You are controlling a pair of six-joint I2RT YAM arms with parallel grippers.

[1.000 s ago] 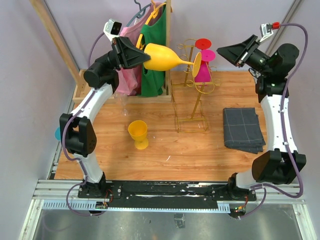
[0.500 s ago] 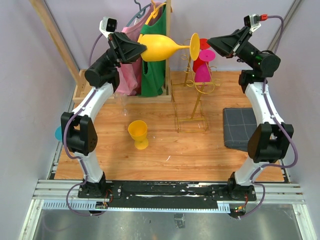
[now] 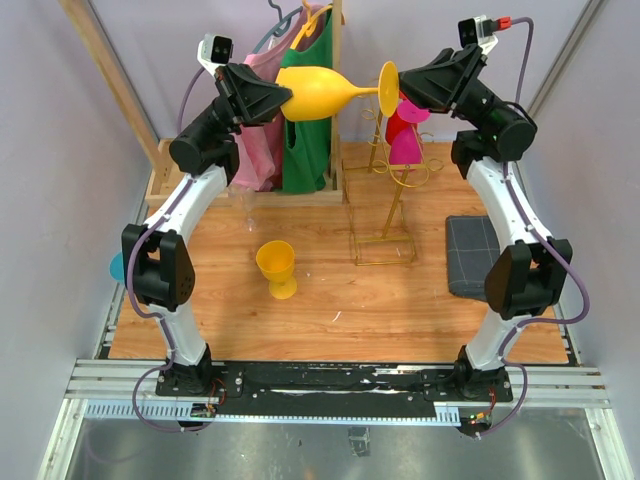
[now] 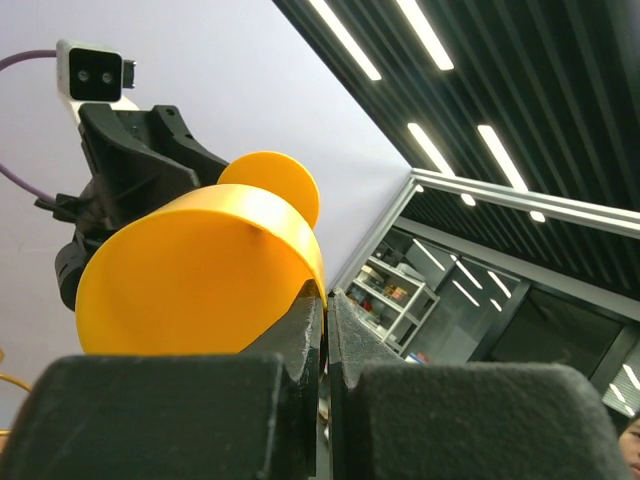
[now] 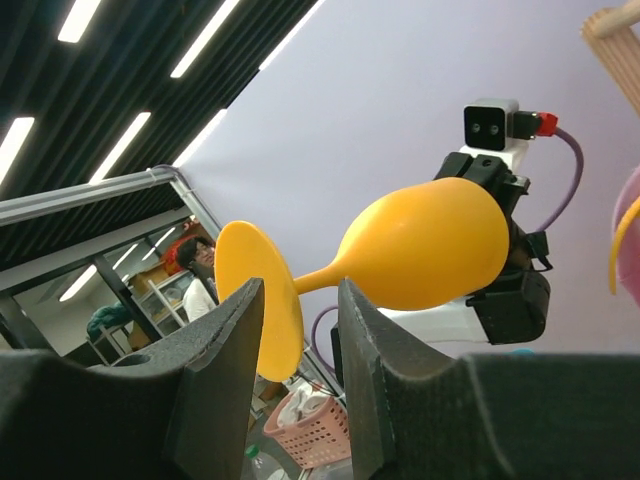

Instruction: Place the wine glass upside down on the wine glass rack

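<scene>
Left gripper (image 3: 287, 100) is pinched tight on the wine glass (image 3: 322, 92) rim, glass horizontal, high above the rack (image 3: 392, 212). Right gripper (image 3: 399, 86) is half-open, just short of the foot (image 5: 255, 255), not clamped. Centre the foot between the pads and close firmly before the left lets go.

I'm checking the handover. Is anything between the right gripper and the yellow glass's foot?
Nothing visible does. The foot of the wine glass shows just beyond the open fingers of the right gripper; the left gripper holds the bowl's rim.
</scene>
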